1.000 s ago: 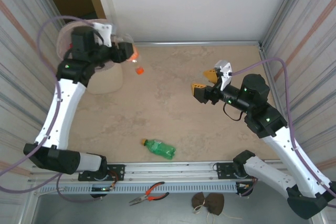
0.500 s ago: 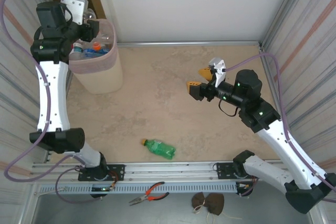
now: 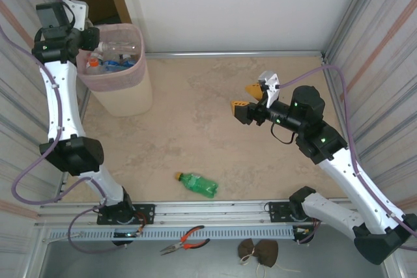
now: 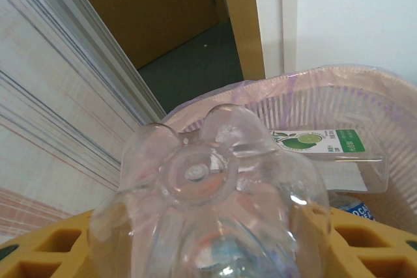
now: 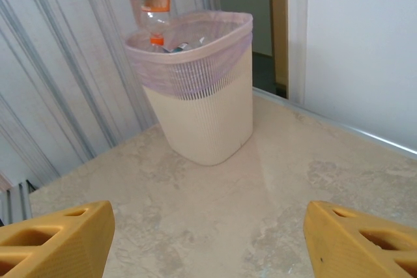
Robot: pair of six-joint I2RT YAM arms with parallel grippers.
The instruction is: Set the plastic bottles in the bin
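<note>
Bottle and hand first: the left gripper (image 3: 89, 36) is closed on a clear plastic bottle (image 4: 208, 206), one of its yellow fingers (image 4: 45, 255) pressing each side, and the bottle's petal-shaped bottom faces the wrist camera. Seen from the right wrist, the bottle hangs below that gripper with its orange cap (image 5: 156, 40) pointing down, level with the bin's rim; whether the cap is already inside the rim I cannot tell. The bin (image 3: 132, 102), beige with a pink liner (image 3: 116, 81) folded over its rim, stands directly under and ahead of the left gripper, which is held high at the rim's left side. Past the held bottle, inside the bin, a clear bottle with a lime label (image 4: 326, 142) lies on its side, and more bottles (image 3: 109, 64) with blue and orange parts lie beside it.

The right gripper (image 3: 247, 98) is spread wide, its two fingers (image 5: 55, 239) well apart, and hovers above the marbled table (image 3: 195, 128). The bin stands well ahead of it and to its left. A green bottle (image 3: 197, 185) lies on its side on the table, well apart from both grippers: behind the right gripper and to its left, close to the rail (image 3: 215, 209) at the arm bases. On the near side of that rail, farther from both grippers, lie red-handled pliers (image 3: 186, 239) and a brown bundle (image 3: 257, 250).
</note>
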